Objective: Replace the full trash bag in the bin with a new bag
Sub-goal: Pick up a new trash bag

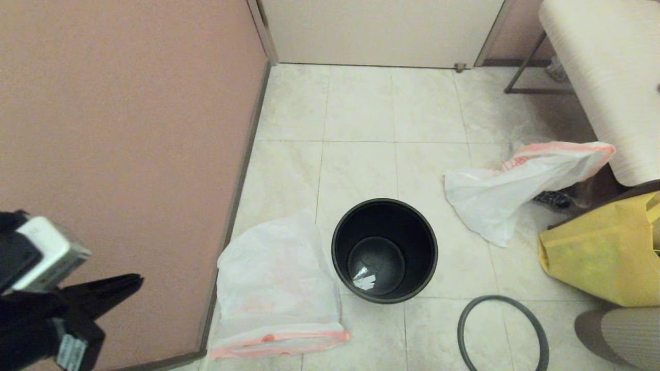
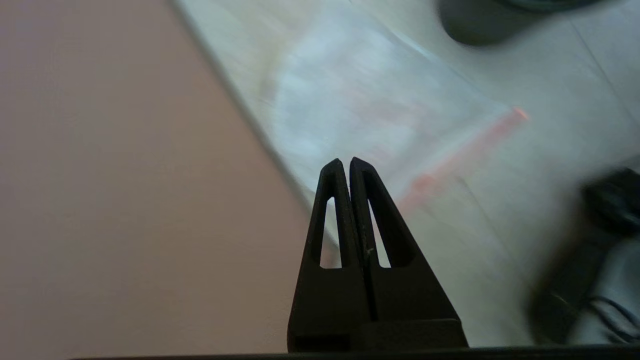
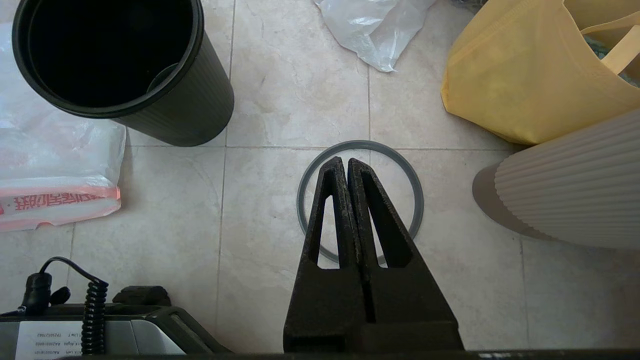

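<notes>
**Bin unlined, both tools shut.** The bin (image 1: 412,242) stands upright on the floor with no liner; a pale scrap (image 1: 365,281) lies on its bottom. Its grey ring (image 1: 461,330) lies apart on the floor, nearer the robot and to the right. The new bag (image 1: 278,278) lies flat just left of the bin, against the wall (image 1: 129,129), with its orange band towards the robot. The full bag (image 1: 505,190) lies well to the right, beyond a yellow bag (image 1: 593,252); its cans cannot be made out.

The left tool (image 2: 345,162) hovers beside the wall, tips pressed together and holding nothing, aimed at the new bag's band. The right tool (image 3: 345,161), equally closed and empty, hangs over the ring.

**Likely hazards:**
- The film lies flat on tile, so a tool that descends unopened would only push it.
- A shallow pinch may catch a single layer, leaving the mouth shut when the bag is lifted.
- The nearby wall narrows the left arm's approach.
- The two bags look alike and could be confused.
- If the ring is not refitted, the liner may slip into the bin.
</notes>
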You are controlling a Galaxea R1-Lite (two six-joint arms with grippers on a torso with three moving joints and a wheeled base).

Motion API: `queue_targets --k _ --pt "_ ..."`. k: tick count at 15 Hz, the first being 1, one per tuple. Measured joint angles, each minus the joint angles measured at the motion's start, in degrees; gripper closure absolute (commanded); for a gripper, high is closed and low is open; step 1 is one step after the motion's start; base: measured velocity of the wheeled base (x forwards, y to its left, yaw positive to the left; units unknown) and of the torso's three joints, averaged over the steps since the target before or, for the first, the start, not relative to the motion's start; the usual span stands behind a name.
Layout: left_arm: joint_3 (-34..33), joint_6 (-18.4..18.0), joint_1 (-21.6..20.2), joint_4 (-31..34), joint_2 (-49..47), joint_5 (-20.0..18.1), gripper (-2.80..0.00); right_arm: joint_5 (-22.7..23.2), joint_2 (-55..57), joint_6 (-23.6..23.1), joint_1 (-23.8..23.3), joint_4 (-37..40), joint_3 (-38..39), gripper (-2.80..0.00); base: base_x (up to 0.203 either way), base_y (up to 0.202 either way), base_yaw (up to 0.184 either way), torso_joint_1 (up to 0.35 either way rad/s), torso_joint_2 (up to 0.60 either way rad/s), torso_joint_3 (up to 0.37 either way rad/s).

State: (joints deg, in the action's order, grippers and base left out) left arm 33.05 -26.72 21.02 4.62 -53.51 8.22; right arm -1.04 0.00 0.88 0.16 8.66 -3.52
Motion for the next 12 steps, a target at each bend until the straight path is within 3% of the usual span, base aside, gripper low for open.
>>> queue_targets --k 2,5,7,9,12 --pt "0.63 8.17 9.35 -0.25 -9.17 9.93 0.00 0.00 0.00 0.00 0.00 0.00 0.00 0.00 0.000 0.000 0.000 0.000 0.00 0.000" --pt "3.16 19.29 15.85 -1.57 -24.51 20.57 0.00 0.02 0.00 0.00 0.00 -0.01 0.00 0.00 0.000 0.000 0.000 0.000 0.00 0.000" --pt "6.29 24.04 16.86 -2.82 -34.14 23.64 0.00 0.01 0.00 0.00 0.00 0.00 0.00 0.00 0.000 0.000 0.000 0.000 0.00 0.000" --pt "10.41 26.15 15.95 -3.43 -42.70 24.91 0.00 0.02 0.00 0.00 0.00 -0.01 0.00 0.00 0.000 0.000 0.000 0.000 0.00 0.000" --pt "16.40 26.70 9.71 -3.69 -53.26 25.49 0.00 0.00 0.00 0.00 0.00 0.00 0.00 0.00 0.000 0.000 0.000 0.000 0.00 0.000"
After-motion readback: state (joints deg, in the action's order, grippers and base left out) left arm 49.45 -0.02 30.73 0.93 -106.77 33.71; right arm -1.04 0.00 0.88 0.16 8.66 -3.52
